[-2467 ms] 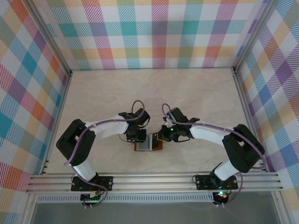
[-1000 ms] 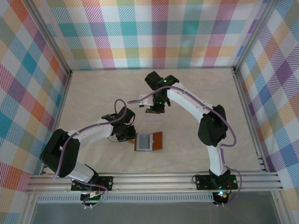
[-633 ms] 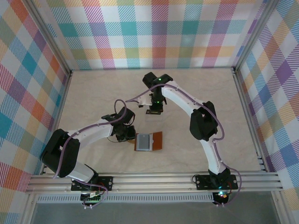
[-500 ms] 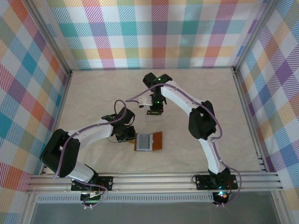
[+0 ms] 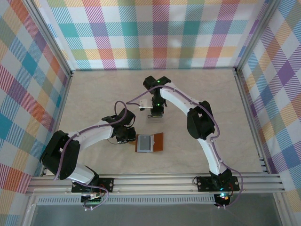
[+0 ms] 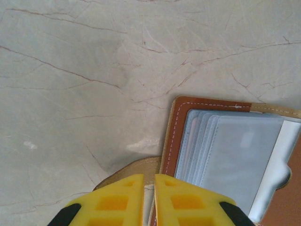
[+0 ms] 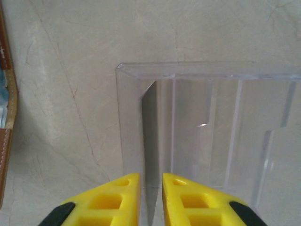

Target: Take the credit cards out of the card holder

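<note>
The brown card holder [image 5: 158,141] lies open on the table, its grey-blue sleeves [image 6: 235,155] facing up. A pale credit card [image 6: 285,149] sits in one sleeve. My left gripper [image 5: 129,136] [image 6: 149,188] is slightly open over the holder's tan side tab [image 6: 134,170]. Farther back, my right gripper [image 5: 156,109] [image 7: 151,188] hangs over a clear plastic stand [image 7: 211,117]. A dark credit card [image 7: 149,122] stands on edge in that stand, between the slightly parted fingers. The holder's brown edge [image 7: 3,155] shows at the left of the right wrist view.
The marble-patterned tabletop [image 5: 94,94] is fenced by chequered walls, with an aluminium rail [image 5: 150,181] along the near edge. The clear stand [image 5: 154,115] sits just behind the card holder.
My right gripper carried the dark card from the card holder back to the clear stand, and its jaws have just parted. My left gripper has moved left to the tab.
</note>
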